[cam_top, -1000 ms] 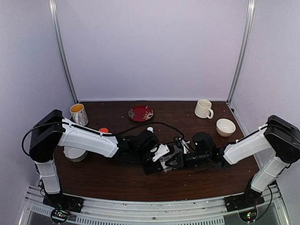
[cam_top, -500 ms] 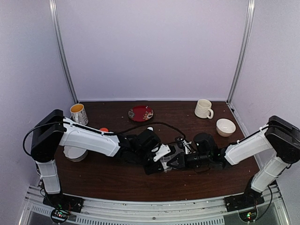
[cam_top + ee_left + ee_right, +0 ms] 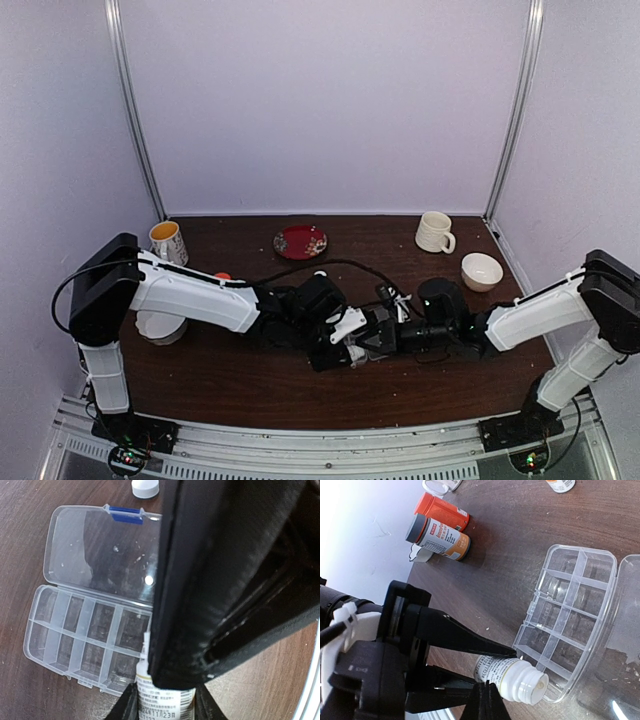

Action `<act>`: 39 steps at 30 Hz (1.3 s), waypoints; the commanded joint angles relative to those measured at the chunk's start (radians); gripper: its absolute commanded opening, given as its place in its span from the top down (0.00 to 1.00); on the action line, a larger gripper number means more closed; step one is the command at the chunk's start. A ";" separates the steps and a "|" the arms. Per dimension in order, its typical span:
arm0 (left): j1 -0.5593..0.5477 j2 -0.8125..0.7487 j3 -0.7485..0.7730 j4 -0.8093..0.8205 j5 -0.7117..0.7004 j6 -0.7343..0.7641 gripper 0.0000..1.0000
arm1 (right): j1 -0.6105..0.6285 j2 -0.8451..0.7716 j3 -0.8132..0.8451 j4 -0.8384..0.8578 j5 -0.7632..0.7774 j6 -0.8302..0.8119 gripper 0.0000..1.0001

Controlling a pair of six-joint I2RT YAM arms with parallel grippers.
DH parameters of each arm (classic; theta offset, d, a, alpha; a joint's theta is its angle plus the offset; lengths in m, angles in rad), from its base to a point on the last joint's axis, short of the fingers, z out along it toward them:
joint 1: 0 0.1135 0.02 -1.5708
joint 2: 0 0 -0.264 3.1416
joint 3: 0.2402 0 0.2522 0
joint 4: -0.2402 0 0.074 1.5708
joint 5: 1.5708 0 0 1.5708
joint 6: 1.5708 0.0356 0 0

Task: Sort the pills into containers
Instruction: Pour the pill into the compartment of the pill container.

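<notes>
The clear organizer box lies open, its lid flat behind the containers, which look bare. My left gripper is shut on a small white bottle, tilted and uncapped, with its mouth at the organizer's near edge. One pale pill shows inside the mouth. My right gripper is shut with nothing in it, its tips right against the bottle's side. In the left wrist view its black body hides much of the scene. From above, the two grippers meet at table centre.
An orange bottle and a grey-capped bottle lie beyond the organizer. A loose white cap sits by the lid. A yellow-filled mug, red plate, cream mug and white bowl line the back.
Both arms have drifted slightly to the right together. The left gripper's hold on the bottle is unchanged, and the right gripper stays shut.
</notes>
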 commanded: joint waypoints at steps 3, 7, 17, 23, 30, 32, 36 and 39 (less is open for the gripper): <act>-0.004 0.018 0.023 0.016 0.008 0.015 1.00 | -0.003 0.079 -0.015 0.084 -0.024 0.037 1.00; -0.005 0.019 0.020 0.020 0.011 0.012 1.00 | -0.005 0.111 0.044 -0.087 -0.009 -0.022 1.00; -0.005 0.017 0.015 0.019 0.005 0.011 1.00 | -0.007 -0.031 0.008 -0.002 -0.008 0.008 1.00; -0.004 0.016 0.012 0.022 0.009 0.011 1.00 | -0.006 0.029 0.004 0.048 -0.023 0.040 1.00; -0.004 0.017 0.015 0.020 0.013 0.011 1.00 | -0.007 0.103 0.023 0.004 -0.023 0.035 1.00; -0.004 0.017 0.015 0.016 0.010 0.011 1.00 | -0.009 0.061 0.015 0.024 -0.022 0.043 1.00; -0.004 0.017 0.016 0.012 0.011 0.014 1.00 | -0.010 -0.012 0.013 0.023 -0.003 0.038 1.00; -0.005 0.016 0.017 0.011 0.011 0.014 1.00 | -0.009 -0.018 0.013 0.033 -0.008 0.038 1.00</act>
